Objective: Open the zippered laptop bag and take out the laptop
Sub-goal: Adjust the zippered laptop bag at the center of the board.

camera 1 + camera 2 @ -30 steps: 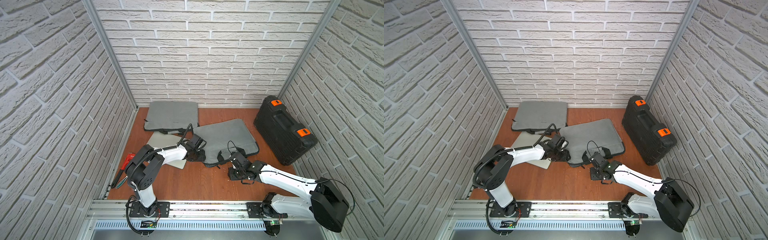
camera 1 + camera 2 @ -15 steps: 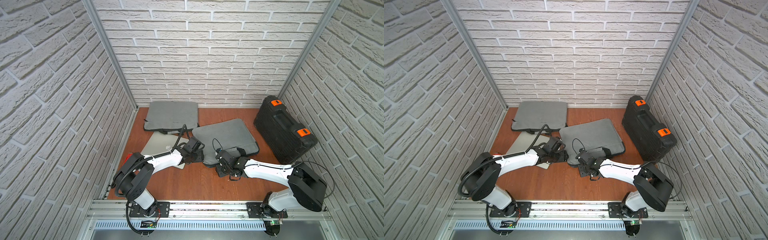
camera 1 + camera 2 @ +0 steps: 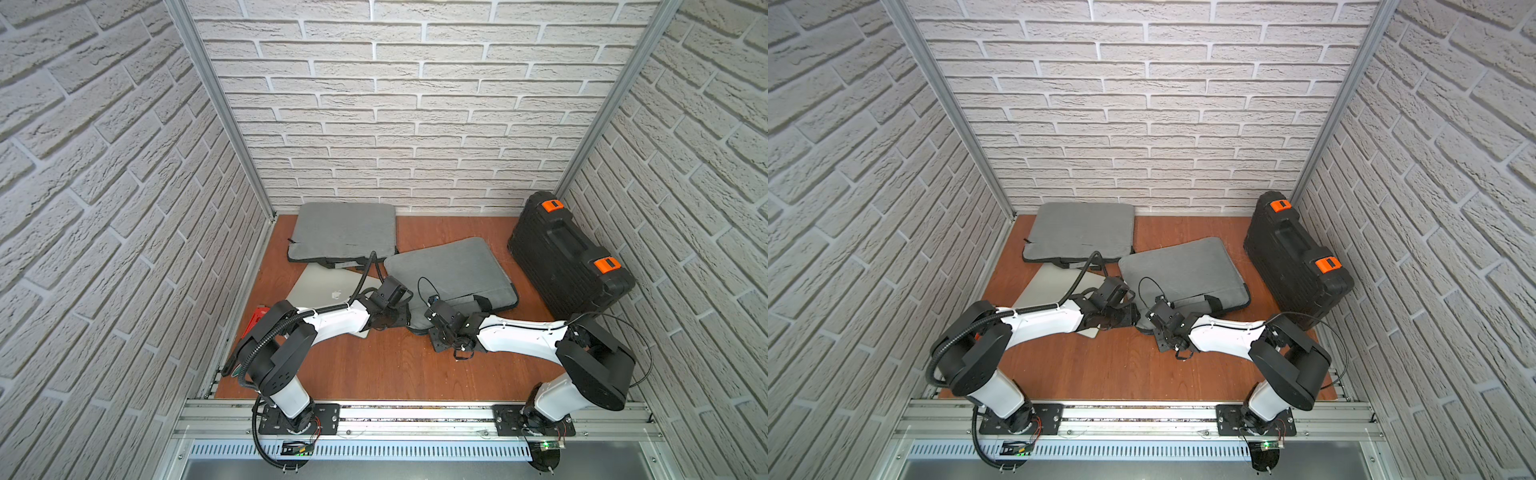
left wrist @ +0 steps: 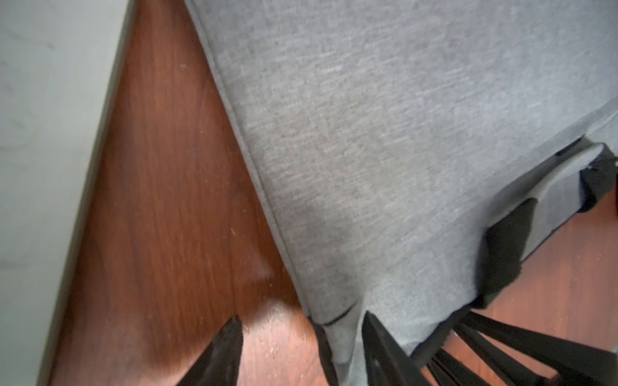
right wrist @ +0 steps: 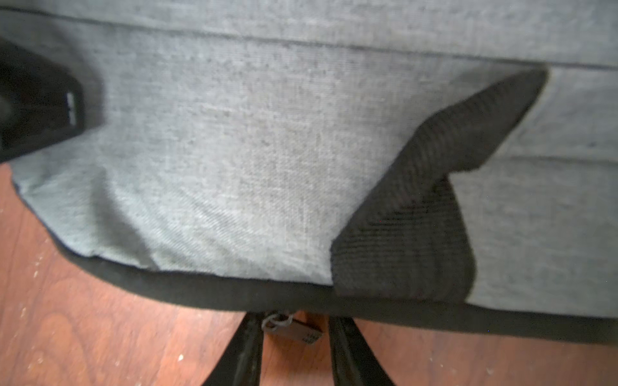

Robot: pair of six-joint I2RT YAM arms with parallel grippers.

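Zipper pull point(image 5: 291, 329) between right fingers point(image 5: 245, 351) at bag point(image 5: 267, 150) edge, bare tabletop point(image 3: 374, 365) nearside.

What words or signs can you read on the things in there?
No whole words can be read anywhere.
Apple logo, a sign with no letters: on the silver laptop.
Dark marks on the orange latches of the black case: too small to read.
Pale marks on the zipper pull of the grey laptop bag: too blurred to read.

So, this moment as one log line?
left gripper open, astride laptop bag corner | right gripper astride zipper pull, grip unclear
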